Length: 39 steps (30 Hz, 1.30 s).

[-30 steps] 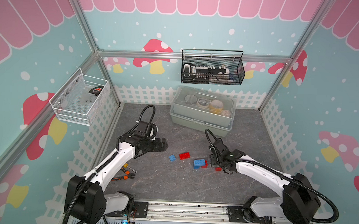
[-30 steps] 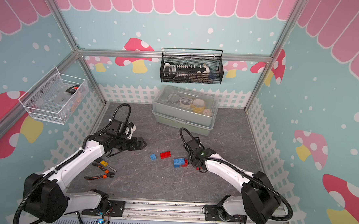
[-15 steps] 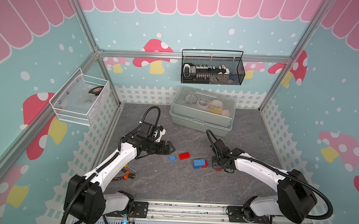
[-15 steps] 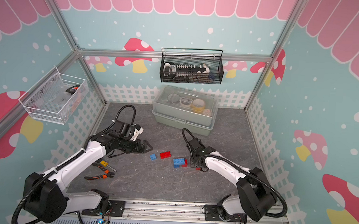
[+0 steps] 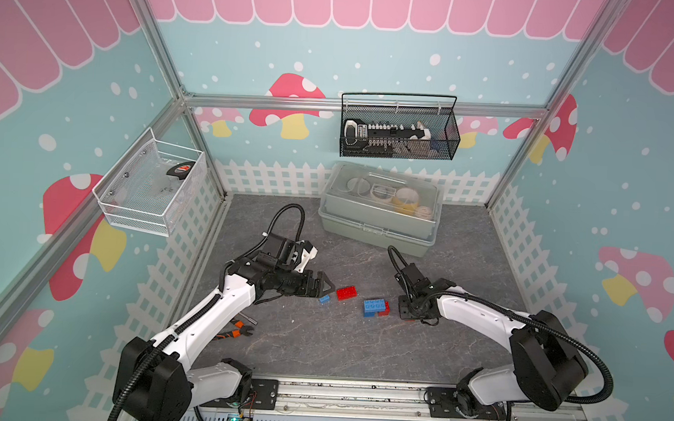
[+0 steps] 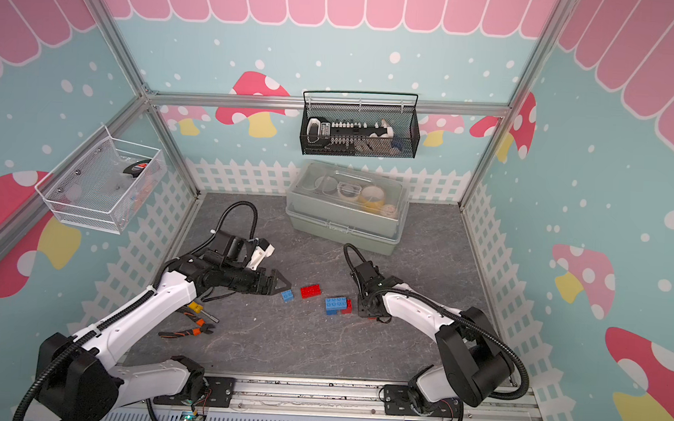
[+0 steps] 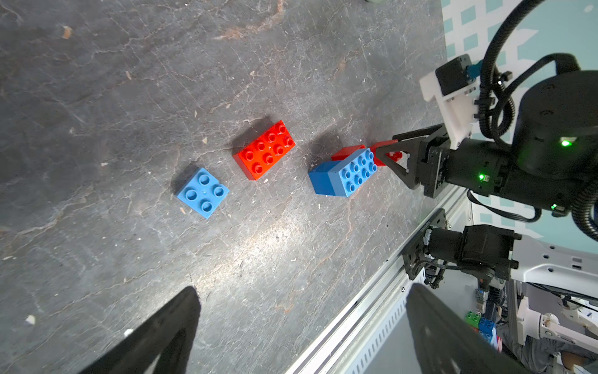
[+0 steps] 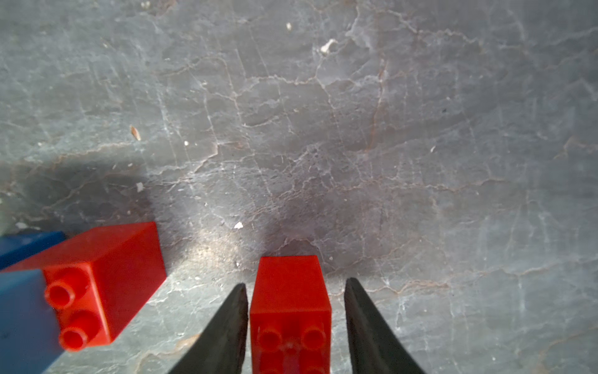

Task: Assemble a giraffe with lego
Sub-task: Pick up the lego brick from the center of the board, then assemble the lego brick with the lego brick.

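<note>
With jaws narrow but not yet clamped astride a small glossy red studded lego brick (image 8: 289, 311), the right gripper (image 8: 296, 282) seems set to carry it to the half-built red-and-blue brick giraffe (image 8: 97, 281) lying just outside one jaw, while the left gripper (image 7: 304, 287) gapes wide and empty, a small blue square brick (image 7: 203, 191) ahead of its jaws.
</note>
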Motion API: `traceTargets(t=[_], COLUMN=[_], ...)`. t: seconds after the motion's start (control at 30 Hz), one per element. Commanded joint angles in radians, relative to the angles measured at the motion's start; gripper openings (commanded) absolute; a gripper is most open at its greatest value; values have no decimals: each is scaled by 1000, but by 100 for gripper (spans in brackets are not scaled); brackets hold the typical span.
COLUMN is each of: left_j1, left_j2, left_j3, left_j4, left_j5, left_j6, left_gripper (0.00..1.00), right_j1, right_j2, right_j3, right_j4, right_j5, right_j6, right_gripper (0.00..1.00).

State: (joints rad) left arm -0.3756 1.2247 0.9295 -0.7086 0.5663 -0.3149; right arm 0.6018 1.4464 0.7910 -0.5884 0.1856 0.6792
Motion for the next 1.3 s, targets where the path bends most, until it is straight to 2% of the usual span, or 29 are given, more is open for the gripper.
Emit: traceTargets(t=[0.0, 0.37, 0.6, 0.77, 0.97, 1.27], left_j1=[-9, -12, -11, 18, 88, 91], left_j2=[-23, -35, -31, -22, -11, -33], left_j3=[-15, -24, -21, -23, -30, -38], left_j4=[29, 47, 68, 69, 86, 93], left_j5=[39, 43, 50, 58, 92, 82], left_j6=[-11, -27, -44, -56, -83, -85], left_gripper=[99, 99, 99, 99, 99, 99], right_j1=[-6, -7, 5, 23, 79, 177], right_j2=[1, -20, -126, -179, -147, -16], right_j3=[-15, -2, 94, 145, 245, 374], right_j4=[1, -27, -152, -162, -208, -211], right_j5=[-6, -21, -33, -100, -81, -65], right_j6=[-7, -13, -6, 11, 20, 37], right_gripper=[43, 27, 24, 24, 24, 24])
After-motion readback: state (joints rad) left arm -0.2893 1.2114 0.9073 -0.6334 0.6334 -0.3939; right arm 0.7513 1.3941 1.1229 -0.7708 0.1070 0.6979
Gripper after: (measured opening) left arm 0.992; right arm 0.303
